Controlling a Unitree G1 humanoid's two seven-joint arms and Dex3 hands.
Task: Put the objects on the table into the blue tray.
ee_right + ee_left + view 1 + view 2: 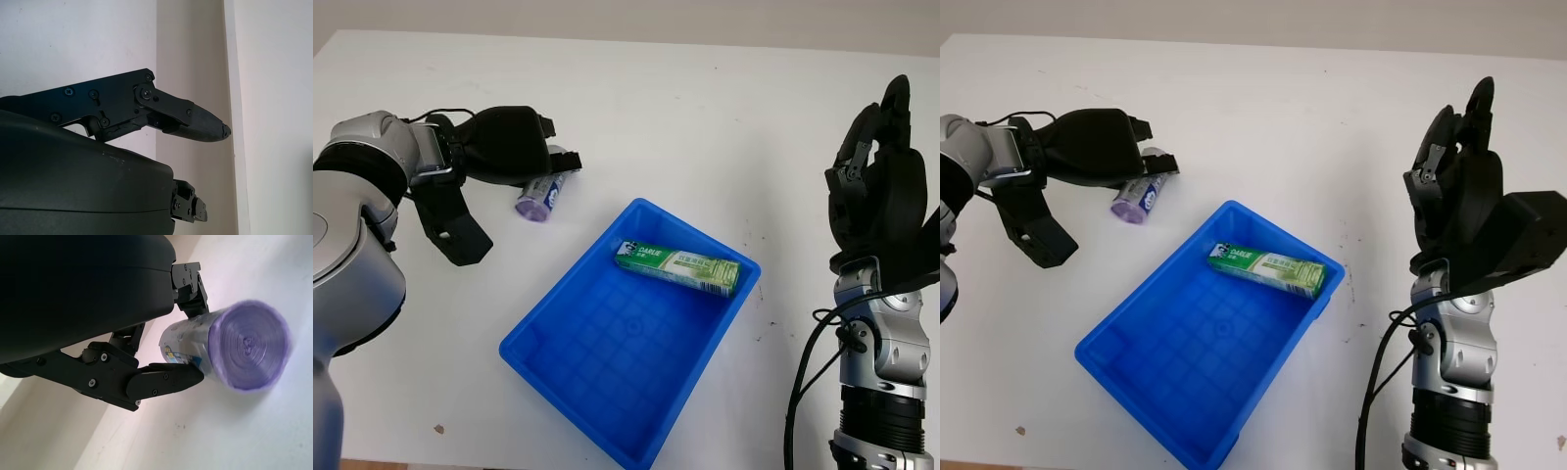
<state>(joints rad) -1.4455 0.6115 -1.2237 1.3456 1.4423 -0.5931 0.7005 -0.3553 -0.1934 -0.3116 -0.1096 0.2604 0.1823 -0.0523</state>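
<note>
A purple roll of bags (540,199) with a printed wrapper lies on the white table, just beyond the blue tray's (563,281) far left corner. My left hand (522,188) reaches over it from the left. Two fingers (166,379) lie along the roll's (234,347) side and top, while the thumb (460,235) presses against the roll, so the hand is gripping it. A green toothpaste box (677,264) lies inside the tray along its far wall. My right hand (876,186) is raised at the right, open and holding nothing.
The tray sits diagonally in the middle of the white table (705,117). A black cable (803,382) hangs beside my right forearm. A small brown speck (438,429) marks the table near the front left edge.
</note>
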